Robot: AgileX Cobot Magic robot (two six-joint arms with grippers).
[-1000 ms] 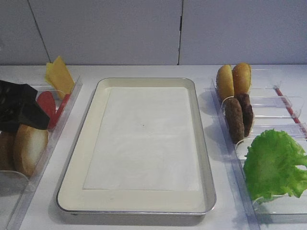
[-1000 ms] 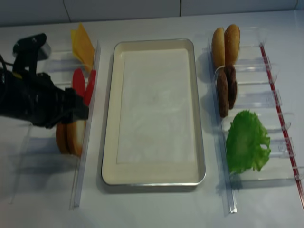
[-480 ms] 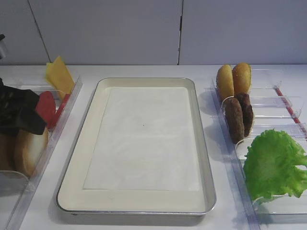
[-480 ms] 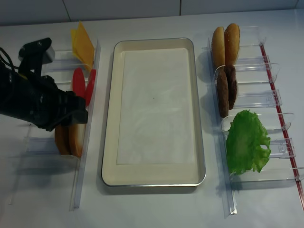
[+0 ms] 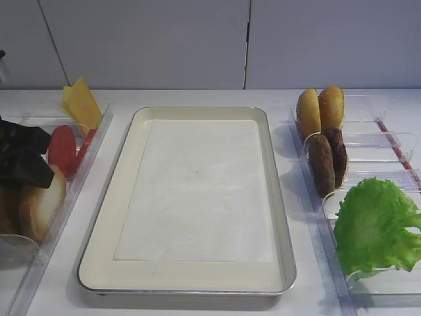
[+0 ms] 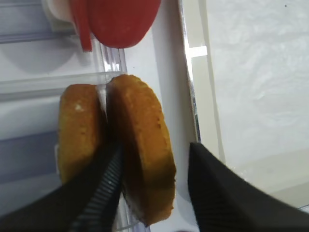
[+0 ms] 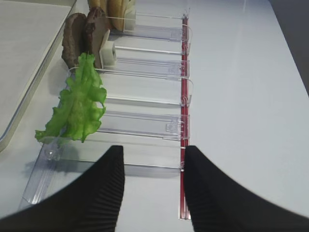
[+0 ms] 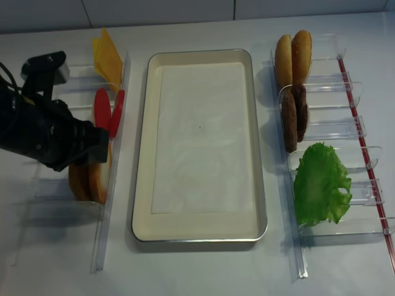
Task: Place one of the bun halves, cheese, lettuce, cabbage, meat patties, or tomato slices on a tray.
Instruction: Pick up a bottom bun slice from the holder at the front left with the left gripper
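The left tool (image 6: pixel 152 181) straddles the inner bun half (image 6: pixel 142 169), fingers spread; it may drag its neighbour (image 6: pixel 79 137) or slip.

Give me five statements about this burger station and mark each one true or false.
1. The tray holds only its paper liner. True.
2. The lettuce lies on the tray. False: it sits in a clear bin right of the tray.
3. The left pincer straddles a bun half standing on edge. True.
4. The right pincer grips a meat patty. False: it is open, holding nothing.
5. The tomato slices stand left of the tray. True.
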